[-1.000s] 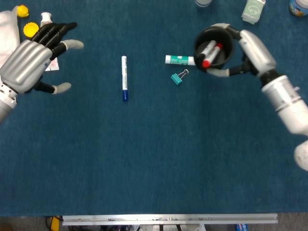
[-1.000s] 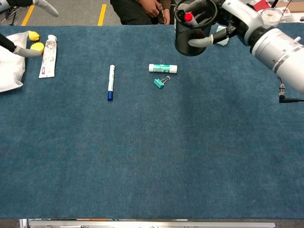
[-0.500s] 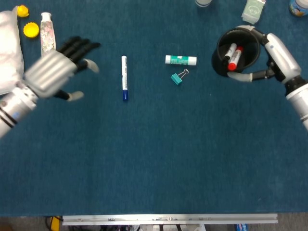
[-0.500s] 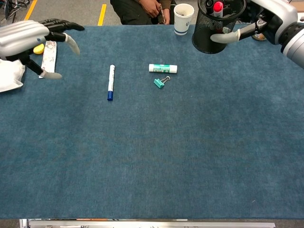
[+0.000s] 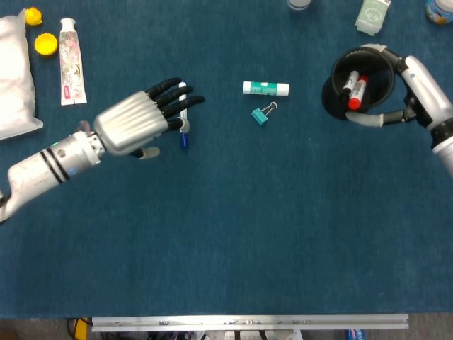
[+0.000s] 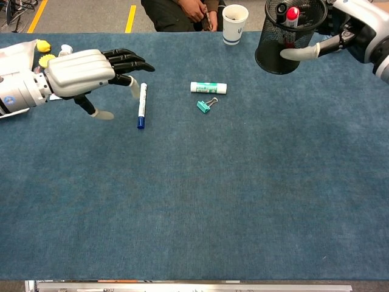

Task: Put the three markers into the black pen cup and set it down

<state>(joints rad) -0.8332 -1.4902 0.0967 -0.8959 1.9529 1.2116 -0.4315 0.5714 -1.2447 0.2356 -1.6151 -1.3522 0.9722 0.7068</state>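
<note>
A white marker with a blue cap (image 5: 183,134) (image 6: 141,104) lies on the blue table, pointing away from me. My left hand (image 5: 138,122) (image 6: 85,71) hovers over it, open, fingers spread above its upper half; contact cannot be told. My right hand (image 5: 417,88) (image 6: 349,27) grips the black mesh pen cup (image 5: 359,83) (image 6: 285,33) at the far right, lifted and tilted. A red-capped and a black-capped marker stand inside the cup.
A green-and-white glue stick (image 5: 266,88) (image 6: 208,87) and a teal binder clip (image 5: 262,114) (image 6: 205,105) lie mid-table. A tube (image 5: 71,60), yellow caps (image 5: 45,44) and a white bag (image 5: 15,78) sit far left. A paper cup (image 6: 234,23) stands at the back edge.
My left hand swept right from the table's left side to above the blue-capped marker. My right hand carried the pen cup further right.
</note>
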